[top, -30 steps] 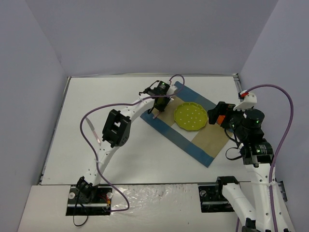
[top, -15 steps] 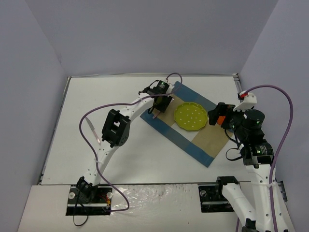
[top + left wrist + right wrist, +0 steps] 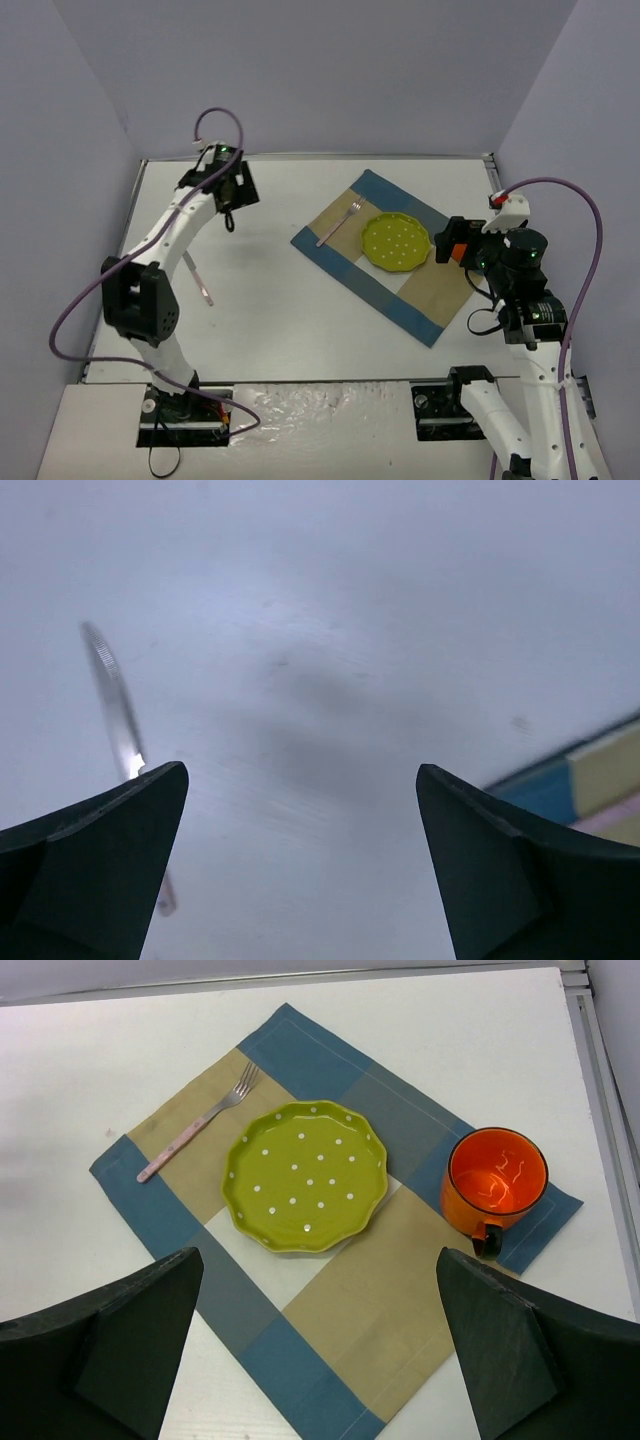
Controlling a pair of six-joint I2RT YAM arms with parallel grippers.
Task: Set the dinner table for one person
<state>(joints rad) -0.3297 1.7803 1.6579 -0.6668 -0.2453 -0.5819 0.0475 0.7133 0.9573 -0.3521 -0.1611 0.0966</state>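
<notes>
Right now your left tool (image 3: pixel 300 780) hangs released and empty over the smooth white worktop (image 3: pixel 330 630), beside a shiny knife blade (image 3: pixel 112 700). Your right tool (image 3: pixel 318 1255), also spread wide, overlooks the checked cloth placemat (image 3: pixel 340 1330), scalloped green dotted plate (image 3: pixel 305 1175), pink-handled fork (image 3: pixel 195 1125) and glossy orange mug (image 3: pixel 497 1182), which the overhead view mostly hides.

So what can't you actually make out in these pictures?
Top external: the orange mug is mostly hidden by the right arm.
Left wrist: the utensil is blurred, its middle behind a finger of the left gripper; knife or spoon, I cannot tell.
Left wrist: the placemat is cut off by the right edge.
</notes>
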